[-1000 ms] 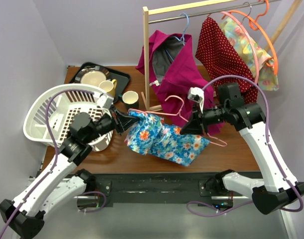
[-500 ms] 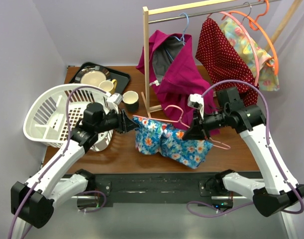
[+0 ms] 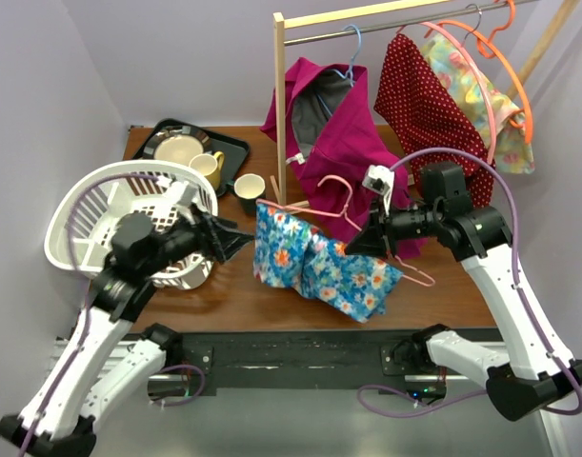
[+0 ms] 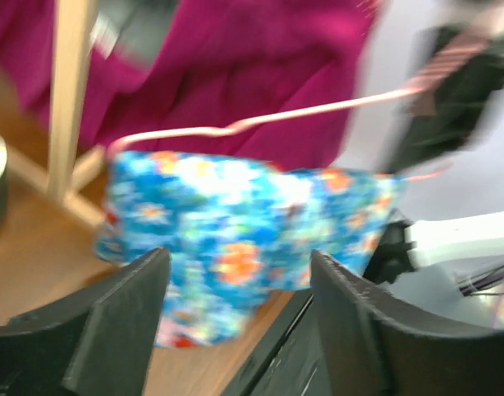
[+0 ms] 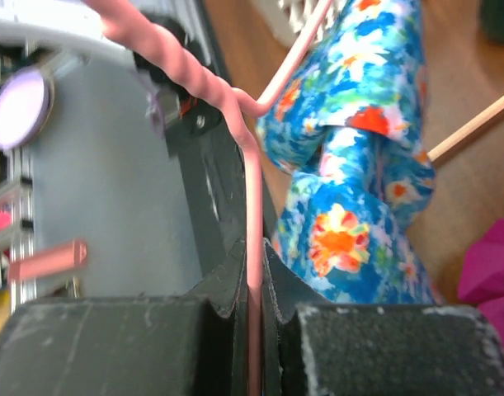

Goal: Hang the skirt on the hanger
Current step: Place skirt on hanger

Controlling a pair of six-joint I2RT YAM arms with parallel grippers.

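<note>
While your right pincer point(image 3: 359, 246) was clamped shut on the thin pink wire hanger point(image 5: 253, 198), the blue flower-printed cloth skirt point(image 3: 314, 267) hung folded over that hanger's bar. It sat above the middle of the brown wooden desk point(image 3: 224, 297), closer to the near edge than to the far one. You could not tell from above whether its lower hem touched the wood. In your right wrist view the wire ran straight down between the two closed dark fingers point(image 5: 350, 346), and the skirt draped just beyond them.

Your left pincer point(image 3: 235, 238) stood wide open and held nothing. It pointed at the skirt's left edge from just beside it, without touching the cloth. The left wrist view was blurred, yet it showed both fingers point(image 4: 124, 326) well apart, with the skirt past their tips.

At the desk's left edge sat the white plastic slatted laundry basket point(image 3: 90, 214), under your left arm. The black rectangular tray point(image 3: 235, 150) lay at the far left corner. The pale wooden rack post point(image 3: 279, 114) rose behind the skirt, and a magenta garment point(image 3: 343, 138) hung beside that post.
</note>
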